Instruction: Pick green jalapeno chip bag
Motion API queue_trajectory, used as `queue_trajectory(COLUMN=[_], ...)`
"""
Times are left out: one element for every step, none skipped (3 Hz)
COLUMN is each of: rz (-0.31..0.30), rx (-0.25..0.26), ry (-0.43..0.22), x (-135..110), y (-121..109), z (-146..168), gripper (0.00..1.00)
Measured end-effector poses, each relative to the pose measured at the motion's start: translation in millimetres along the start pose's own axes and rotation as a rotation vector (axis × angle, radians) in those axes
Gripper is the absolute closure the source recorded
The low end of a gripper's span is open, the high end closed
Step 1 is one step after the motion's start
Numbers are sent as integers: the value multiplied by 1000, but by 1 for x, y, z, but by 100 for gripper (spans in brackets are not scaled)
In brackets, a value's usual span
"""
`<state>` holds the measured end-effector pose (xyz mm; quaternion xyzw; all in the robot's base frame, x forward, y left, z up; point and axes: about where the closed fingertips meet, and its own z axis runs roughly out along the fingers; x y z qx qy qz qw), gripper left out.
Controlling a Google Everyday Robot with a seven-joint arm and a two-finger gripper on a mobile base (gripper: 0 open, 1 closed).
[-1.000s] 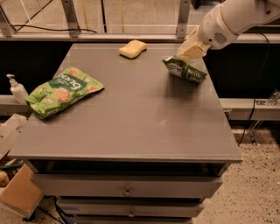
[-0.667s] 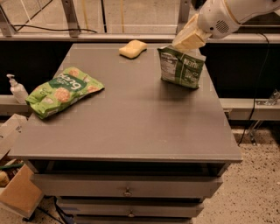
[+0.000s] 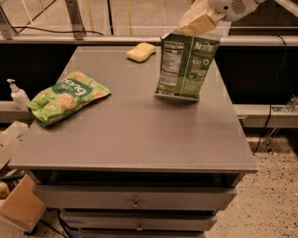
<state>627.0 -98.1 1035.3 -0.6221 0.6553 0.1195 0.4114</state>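
The gripper [image 3: 194, 28] is at the top right of the view, above the far right part of the table [image 3: 139, 130]. Its 2 tan fingers [image 3: 201, 21] slant down and to the left, pressed together on the top edge of the bag [image 3: 186, 65], which hangs upright under them. Behind the fingers, the white wrist [image 3: 233, 5] runs up and to the right to the frame's top edge. The rest of the arm lies outside the view.
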Motion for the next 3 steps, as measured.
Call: queue_trajectory(rz=[-25,-58,-58], rx=[11,26,26], ry=[-25,-68,-68], x=[-18,-44,-44], y=[-5,-13,-13], z=[-8,-19,-19], gripper=[100,100,100])
